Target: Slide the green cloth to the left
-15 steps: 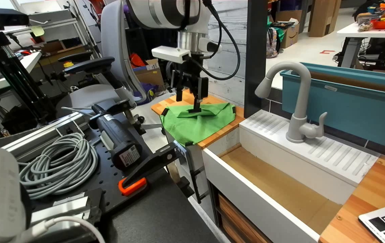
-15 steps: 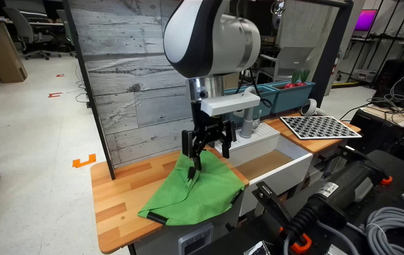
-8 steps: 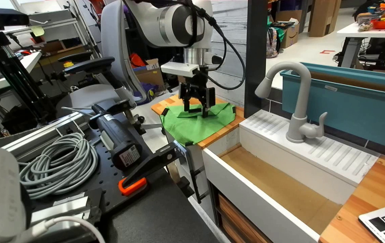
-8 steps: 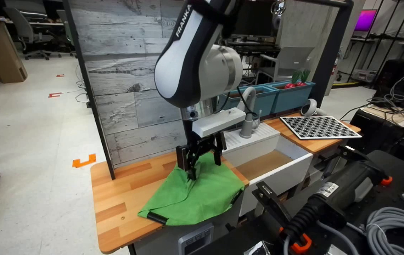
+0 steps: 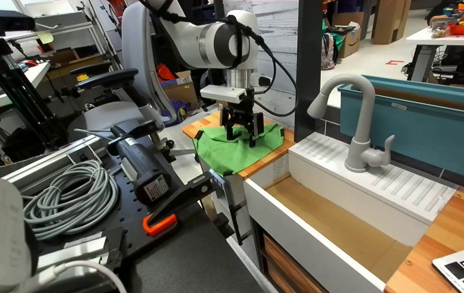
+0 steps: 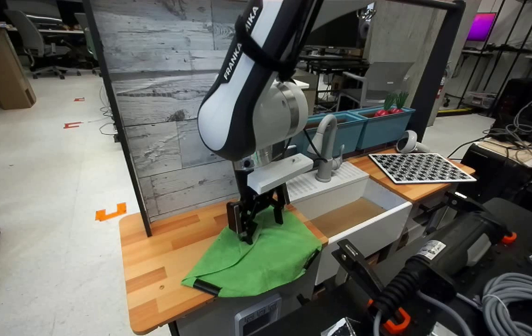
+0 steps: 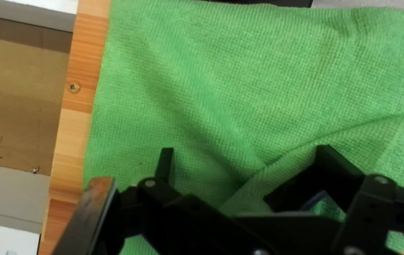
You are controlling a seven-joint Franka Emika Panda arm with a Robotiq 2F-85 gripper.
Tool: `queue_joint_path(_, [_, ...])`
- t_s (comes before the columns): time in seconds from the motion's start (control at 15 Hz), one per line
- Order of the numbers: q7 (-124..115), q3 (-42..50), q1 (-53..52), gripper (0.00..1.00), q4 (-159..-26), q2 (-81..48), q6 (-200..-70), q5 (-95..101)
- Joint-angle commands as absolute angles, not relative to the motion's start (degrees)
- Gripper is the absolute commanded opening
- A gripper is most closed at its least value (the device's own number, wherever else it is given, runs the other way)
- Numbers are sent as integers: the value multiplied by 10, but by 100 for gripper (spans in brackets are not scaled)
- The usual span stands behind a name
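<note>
Both exterior views: cloth (image 6: 270,261), long axis running front toward panel (image 6: 168,149); end effector (image 6: 263,231) spread wide, gripping nothing.

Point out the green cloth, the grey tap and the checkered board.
Green cloth (image 7: 251,88), in the wrist view: middle of its rumpled surface.
Grey tap (image 5: 366,118), in an exterior view: its neck.
Checkered board (image 6: 422,168), in an exterior view: middle of its face.

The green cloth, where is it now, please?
In both exterior views, the green cloth lies mostly on the wooden countertop, left of the sink, beneath the open hand.
</note>
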State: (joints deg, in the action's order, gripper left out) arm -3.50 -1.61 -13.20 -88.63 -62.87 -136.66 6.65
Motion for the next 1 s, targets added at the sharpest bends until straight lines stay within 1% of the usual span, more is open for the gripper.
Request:
queue_joint_path(0.0, [-30,-8,-146,100,-835,-664,-1343,84])
queue_joint_path(0.6, [-38,12,-194,100,-788,-705,-1314,139])
queue_joint_path(0.93, [-36,13,-225,100,-779,-713,-1326,176])
